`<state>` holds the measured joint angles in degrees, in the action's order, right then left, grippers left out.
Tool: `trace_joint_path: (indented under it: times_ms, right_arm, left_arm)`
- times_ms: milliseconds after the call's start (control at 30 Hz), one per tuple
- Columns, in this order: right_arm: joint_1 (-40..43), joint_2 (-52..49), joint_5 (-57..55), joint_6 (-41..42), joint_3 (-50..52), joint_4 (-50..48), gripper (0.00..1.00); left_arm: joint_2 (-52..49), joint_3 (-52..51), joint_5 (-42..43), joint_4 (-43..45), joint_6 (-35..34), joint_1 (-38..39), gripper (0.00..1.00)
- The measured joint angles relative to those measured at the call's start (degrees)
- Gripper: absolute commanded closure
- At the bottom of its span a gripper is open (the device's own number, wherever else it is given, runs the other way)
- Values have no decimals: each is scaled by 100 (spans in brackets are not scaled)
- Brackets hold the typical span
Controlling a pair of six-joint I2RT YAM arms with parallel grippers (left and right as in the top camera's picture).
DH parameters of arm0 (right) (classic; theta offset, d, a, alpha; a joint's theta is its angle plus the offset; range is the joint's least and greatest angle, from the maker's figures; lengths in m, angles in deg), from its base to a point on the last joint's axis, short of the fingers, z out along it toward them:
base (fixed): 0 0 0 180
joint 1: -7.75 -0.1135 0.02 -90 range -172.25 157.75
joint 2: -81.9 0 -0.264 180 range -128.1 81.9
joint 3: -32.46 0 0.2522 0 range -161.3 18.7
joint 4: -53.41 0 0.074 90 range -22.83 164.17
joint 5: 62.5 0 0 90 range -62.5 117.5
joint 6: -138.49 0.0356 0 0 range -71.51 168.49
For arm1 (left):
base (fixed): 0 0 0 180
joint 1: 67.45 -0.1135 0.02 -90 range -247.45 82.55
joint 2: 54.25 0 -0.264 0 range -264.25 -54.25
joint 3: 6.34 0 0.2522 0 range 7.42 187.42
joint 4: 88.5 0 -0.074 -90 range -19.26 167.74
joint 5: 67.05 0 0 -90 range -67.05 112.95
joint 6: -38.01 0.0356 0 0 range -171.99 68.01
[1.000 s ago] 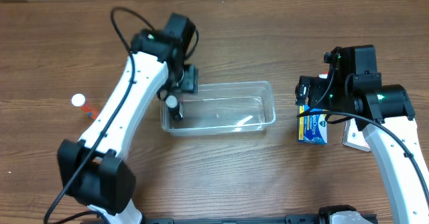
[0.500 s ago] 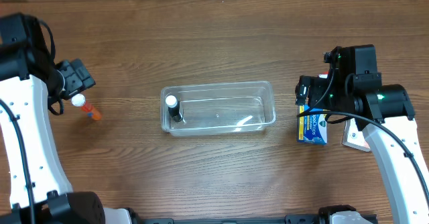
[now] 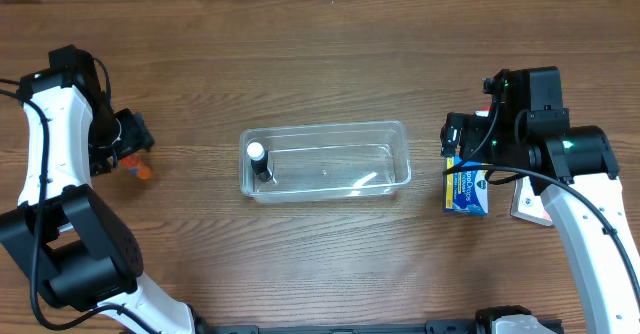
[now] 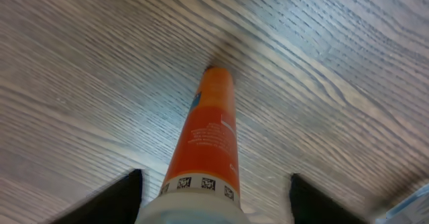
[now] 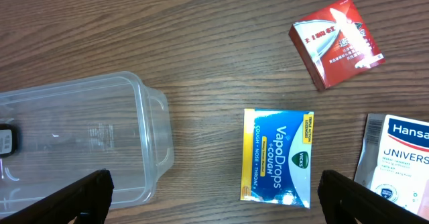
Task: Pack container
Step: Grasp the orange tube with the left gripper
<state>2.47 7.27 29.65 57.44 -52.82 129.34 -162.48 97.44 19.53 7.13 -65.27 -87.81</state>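
The clear plastic container stands mid-table with a small black bottle with a white cap upright at its left end. It also shows in the right wrist view. My left gripper is at the far left, open, its fingers on either side of an orange tube with a white cap. The tube stands on the table, and only its orange end shows overhead. My right gripper is open and empty, above a blue VapoDrops pack.
In the right wrist view, the blue pack lies right of the container. A red box lies beyond it and a white Hansaplast box at the right edge. The right arm hides most of these overhead.
My left arm left the container, where the black bottle stays, and swung far left. It has now come down over the orange tube's cap. The right arm has not moved.
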Motion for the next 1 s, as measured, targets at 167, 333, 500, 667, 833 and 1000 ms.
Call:
trace_joint_path:
  times_ms: [167,333,500,667,833,1000]
  right_arm:
    - [0,0,0,-2,0,0,0]
    - [0,0,-2,-2,0,0,0]
    - [0,0,0,0,0,-4,0]
    - [0,0,0,0,0,0,0]
    - [0,0,-2,-2,0,0,0]
    - [0,79,-378,140,-15,210,0]
  left_arm:
    - [0,0,-37,42,42,0,51]
    - [0,0,-170,63,42,0,53]
    - [0,0,-197,153,44,0,71]
    - [0,0,-201,164,111,0,89]
    - [17,2,-118,4,111,0,96]
    - [1307,0,184,-501,133,651,96]
